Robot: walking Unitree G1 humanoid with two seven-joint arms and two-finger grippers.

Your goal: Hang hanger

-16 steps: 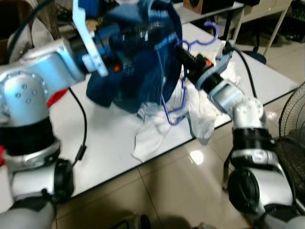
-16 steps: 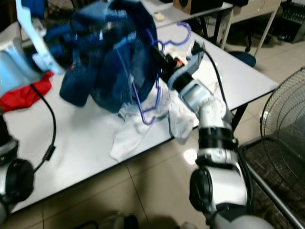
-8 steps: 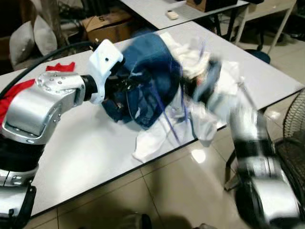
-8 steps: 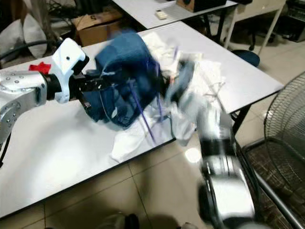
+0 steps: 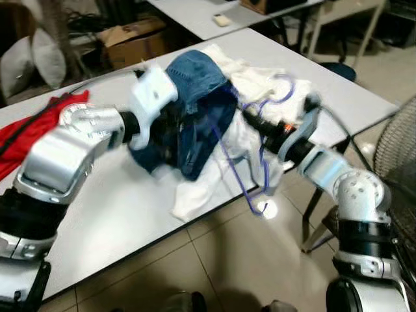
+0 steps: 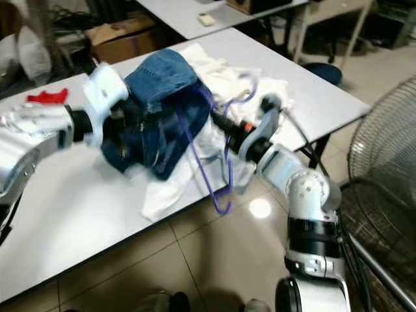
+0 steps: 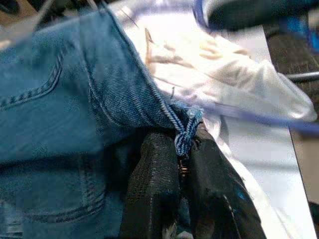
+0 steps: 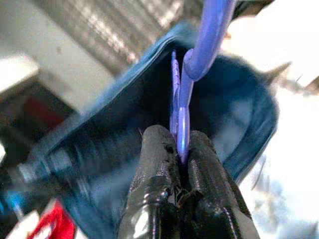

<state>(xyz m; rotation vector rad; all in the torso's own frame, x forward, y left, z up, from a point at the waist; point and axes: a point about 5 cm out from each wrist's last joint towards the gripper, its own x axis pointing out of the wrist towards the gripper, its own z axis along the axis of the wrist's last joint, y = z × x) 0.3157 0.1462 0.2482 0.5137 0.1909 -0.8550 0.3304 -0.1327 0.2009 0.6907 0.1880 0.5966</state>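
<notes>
1. While the purple hanger [image 5: 250,153] is held above the near edge of the white table [image 5: 117,214], its hook curves up over the white cloths and its lower corner hangs down past the table edge, over the floor.
2. One side of the hanger goes into the opening of the blue jeans [image 5: 195,110], as the right wrist view shows, where the purple bar [image 8: 192,64] stands against the dark inside of the denim.
3. The right gripper [image 8: 177,149] has its two black fingers pressed together on the hanger, with the thin purple bar clamped between them.
4. The right arm reaches from the right side over the table corner, and its gripper [image 5: 255,123] sits just beside the jeans.
5. The left gripper [image 7: 182,154] has its fingers closed on the jeans, pinching a folded hem of the denim between the pads.
6. The left arm comes from the left side, and its white wrist part is close against the jeans, which are lifted a little from the table.
7. White cloths [image 5: 260,88] lie under and behind the jeans, and one part hangs over the near table edge.
8. A red cloth [image 5: 32,130] lies at the far left of the table, well apart from the jeans.
9. A second white table [image 5: 208,13] stands behind, and a fan grille [image 6: 390,143] is at the right edge.
</notes>
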